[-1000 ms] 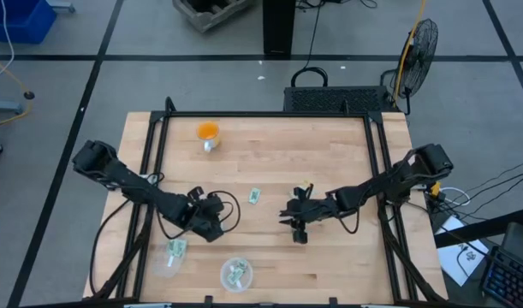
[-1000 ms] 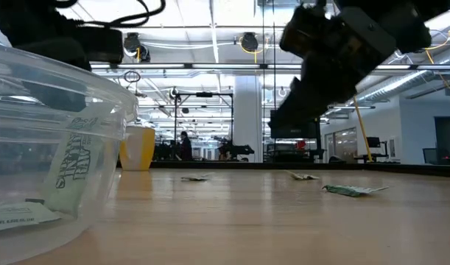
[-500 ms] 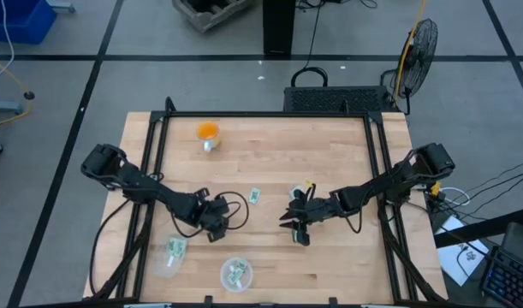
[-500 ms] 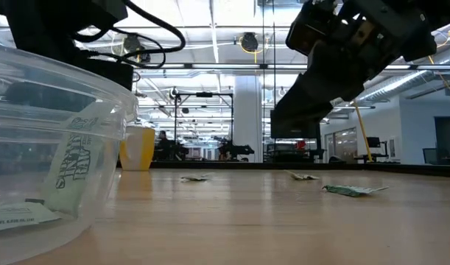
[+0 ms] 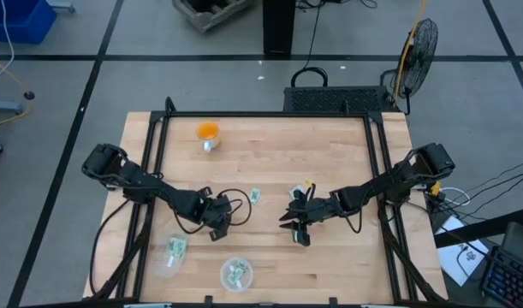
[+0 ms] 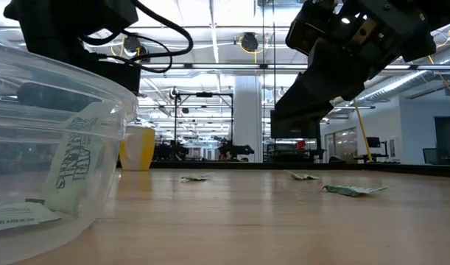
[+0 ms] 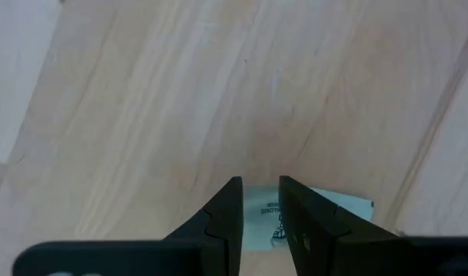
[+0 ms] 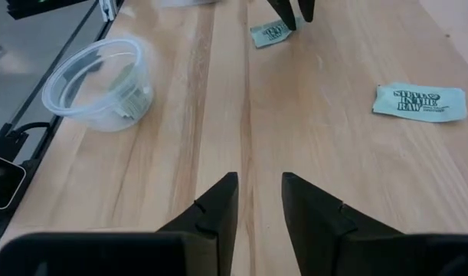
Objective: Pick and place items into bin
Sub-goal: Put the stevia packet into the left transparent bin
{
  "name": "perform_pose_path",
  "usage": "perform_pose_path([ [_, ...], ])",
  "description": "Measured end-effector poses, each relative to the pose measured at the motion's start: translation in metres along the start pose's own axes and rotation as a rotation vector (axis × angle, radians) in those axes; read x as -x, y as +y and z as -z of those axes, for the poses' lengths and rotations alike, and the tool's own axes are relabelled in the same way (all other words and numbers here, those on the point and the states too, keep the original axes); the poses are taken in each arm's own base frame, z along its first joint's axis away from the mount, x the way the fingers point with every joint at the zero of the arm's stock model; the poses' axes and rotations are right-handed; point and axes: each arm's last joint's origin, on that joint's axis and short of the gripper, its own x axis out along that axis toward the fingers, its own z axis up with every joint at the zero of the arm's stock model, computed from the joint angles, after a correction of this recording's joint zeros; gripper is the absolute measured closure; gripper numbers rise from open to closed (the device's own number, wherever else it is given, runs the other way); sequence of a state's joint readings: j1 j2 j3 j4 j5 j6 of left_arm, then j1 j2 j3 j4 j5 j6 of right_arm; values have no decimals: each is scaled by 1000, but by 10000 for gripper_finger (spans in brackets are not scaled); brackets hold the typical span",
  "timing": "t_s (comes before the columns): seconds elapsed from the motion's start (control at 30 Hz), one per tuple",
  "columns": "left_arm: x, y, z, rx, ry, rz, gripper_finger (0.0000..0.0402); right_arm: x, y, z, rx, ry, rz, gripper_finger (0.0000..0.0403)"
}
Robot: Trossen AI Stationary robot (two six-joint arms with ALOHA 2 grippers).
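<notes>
Two left gripper point(image 7: 256, 201) fingers, slightly apart, straddle a flat packet point(image 7: 318, 218) lying crosswise to them.

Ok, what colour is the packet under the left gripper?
Pale green with dark print; the packet shows best in the left wrist view.

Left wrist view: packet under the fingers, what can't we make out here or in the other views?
- Packet, left wrist view: the left gripper fingers cover its middle; print unreadable, contact unclear.
- Same packet, high view: too small to read.
- Clear container, low view: cut off by the picture's left edge; packets inside only partly seen.
- Right gripper, right wrist view: nothing visible between its fingers; the packet lies apart from it.
</notes>
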State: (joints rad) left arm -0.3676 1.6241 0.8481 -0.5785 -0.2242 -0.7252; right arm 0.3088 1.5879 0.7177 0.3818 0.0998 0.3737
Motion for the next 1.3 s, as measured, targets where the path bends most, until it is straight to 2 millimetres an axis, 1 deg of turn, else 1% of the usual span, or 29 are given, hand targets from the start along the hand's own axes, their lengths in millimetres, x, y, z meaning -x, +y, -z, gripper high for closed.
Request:
perform_pose_path([
  [0.13,-4,2,4,-9,4,6,309,0,0,0,0,-2,-1,305],
  [0.33,-12,6,12,21,-3,22,309,0,0,0,0,-2,-1,305],
  [0.6,-13,6,12,16,-1,19,310,0,0,0,0,-2,-1,305],
  [0.63,-13,6,13,16,0,19,313,0,0,0,0,-2,-1,305],
  [0.7,-13,6,13,15,3,22,333,0,0,0,0,-2,-1,305],
  [0.8,-13,6,13,15,12,30,384,0,0,0,0,-2,-1,305],
  [0.83,-13,6,13,16,13,30,391,0,0,0,0,-2,-1,305],
  [1.0,-13,5,12,14,0,35,397,0,0,0,0,-2,-1,305],
  [1.2,-4,1,5,-74,-31,40,398,0,0,0,0,-3,-1,305],
  [1.3,15,-2,-4,-89,-68,62,398,0,0,0,0,-3,-1,305],
])
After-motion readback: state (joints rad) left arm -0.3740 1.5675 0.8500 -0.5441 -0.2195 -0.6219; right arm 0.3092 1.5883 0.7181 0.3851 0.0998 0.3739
